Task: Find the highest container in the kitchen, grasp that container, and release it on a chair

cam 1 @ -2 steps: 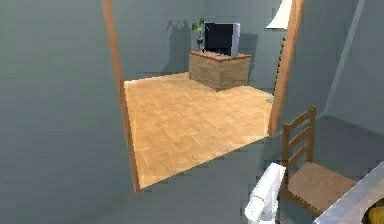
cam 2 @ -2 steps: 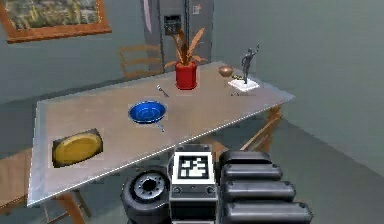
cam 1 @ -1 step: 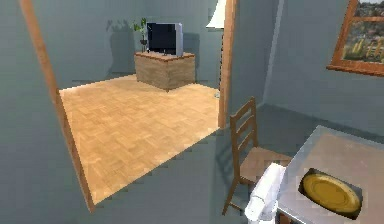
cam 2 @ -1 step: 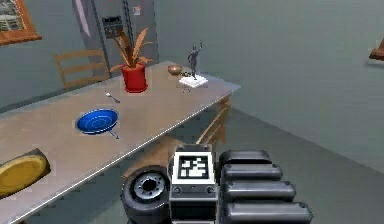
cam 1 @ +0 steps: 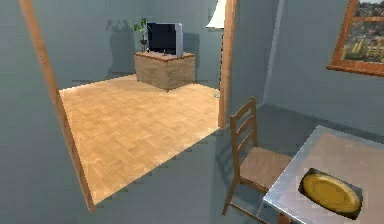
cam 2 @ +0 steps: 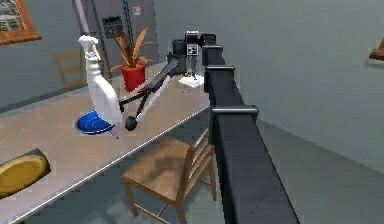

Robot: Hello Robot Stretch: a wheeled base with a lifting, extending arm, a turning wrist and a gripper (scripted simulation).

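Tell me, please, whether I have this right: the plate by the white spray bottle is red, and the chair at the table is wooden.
Not quite: the arm side view shows the plate by the white spray bottle is blue, not red. The chair at the table is wooden.

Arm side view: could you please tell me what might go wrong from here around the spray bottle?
The hand lies close by the narrow white spray bottle; a nudge might tip it onto the blue plate. The hand holds nothing. The plant in the red pot stands near the arm and could be knocked. The chair sits tight against the table, so a release might miss its seat.
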